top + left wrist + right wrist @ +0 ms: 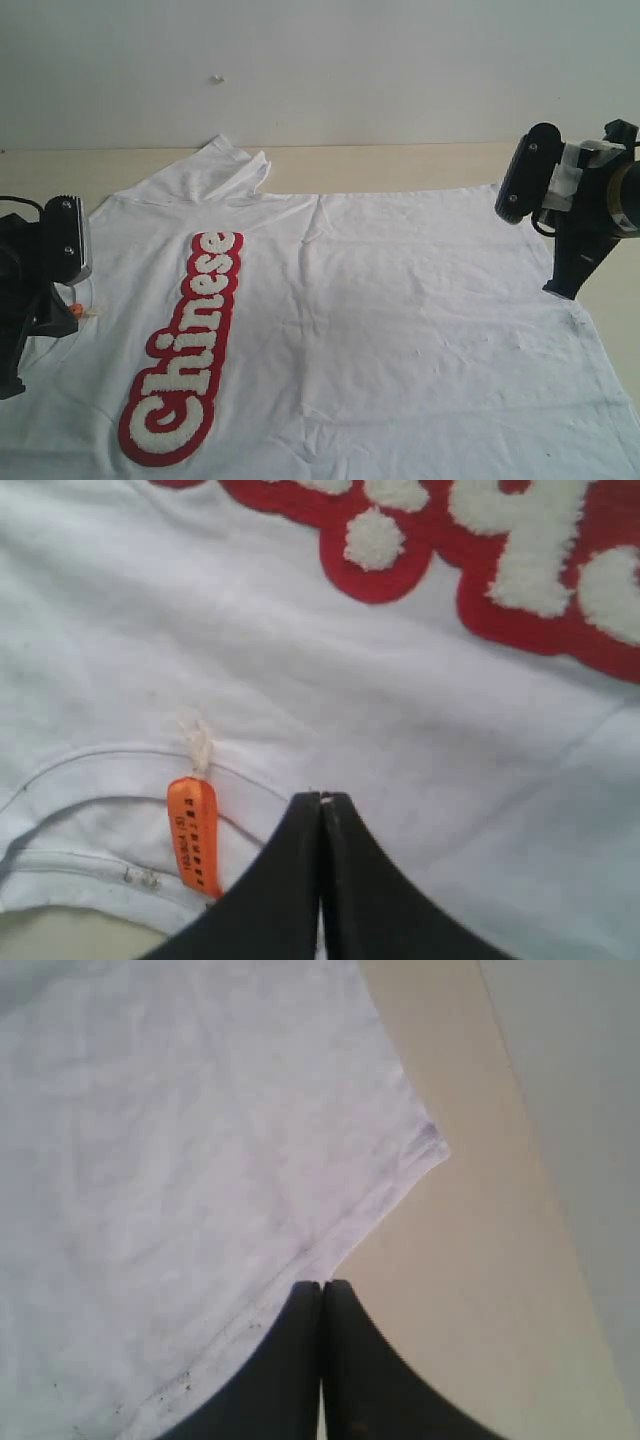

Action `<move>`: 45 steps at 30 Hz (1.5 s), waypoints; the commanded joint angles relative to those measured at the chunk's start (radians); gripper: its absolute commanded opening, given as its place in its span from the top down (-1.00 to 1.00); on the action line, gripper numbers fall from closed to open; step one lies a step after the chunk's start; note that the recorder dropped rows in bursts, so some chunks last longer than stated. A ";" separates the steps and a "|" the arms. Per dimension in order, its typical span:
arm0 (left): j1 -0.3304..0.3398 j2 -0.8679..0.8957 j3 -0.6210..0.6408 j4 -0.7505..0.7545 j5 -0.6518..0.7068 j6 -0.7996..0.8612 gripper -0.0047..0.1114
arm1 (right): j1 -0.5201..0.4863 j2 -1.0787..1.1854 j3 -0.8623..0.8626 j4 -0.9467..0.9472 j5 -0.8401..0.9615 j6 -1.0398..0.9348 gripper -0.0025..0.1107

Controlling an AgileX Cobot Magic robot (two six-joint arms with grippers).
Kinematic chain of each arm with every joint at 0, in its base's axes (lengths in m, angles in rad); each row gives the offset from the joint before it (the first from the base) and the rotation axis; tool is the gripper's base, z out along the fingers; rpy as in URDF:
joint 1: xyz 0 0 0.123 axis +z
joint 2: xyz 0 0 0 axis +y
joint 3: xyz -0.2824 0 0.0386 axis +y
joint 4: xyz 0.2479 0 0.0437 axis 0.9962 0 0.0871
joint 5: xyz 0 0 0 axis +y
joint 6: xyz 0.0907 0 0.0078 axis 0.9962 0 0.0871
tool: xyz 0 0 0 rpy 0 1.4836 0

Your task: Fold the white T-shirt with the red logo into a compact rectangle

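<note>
white T-shirt [400,300] creased cotton | red logo [185,350] fuzzy | left pincer [321,800], right pincer [322,1285] clenched

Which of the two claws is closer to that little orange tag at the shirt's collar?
Left. The left claw, shut, is just beside the small orange fabric tag at the white cotton T-shirt's collar; the right claw is at the far hem corner.

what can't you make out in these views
- Exterior view: the large white cotton T-shirt runs off the bottom edge, near side unseen; the left arm hides part of it.
- Left wrist view: the red fuzzy-lettered logo patch is cut by the top edge; the small orange neck tag has print too small to read.
- Right wrist view: whether the shut right gripper touches the hem; its fingers cover that spot.
</note>
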 commanded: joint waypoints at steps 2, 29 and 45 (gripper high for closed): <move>-0.004 0.011 -0.004 -0.040 -0.031 0.004 0.92 | 0.002 0.000 -0.007 0.029 0.002 -0.005 0.96; -0.004 0.011 -0.004 -0.052 -0.031 0.004 0.92 | 0.136 -0.093 -0.007 0.611 0.236 -0.835 0.96; -0.004 0.011 -0.004 -0.052 -0.031 0.004 0.92 | 0.136 -0.081 -0.036 1.064 0.369 -1.099 0.96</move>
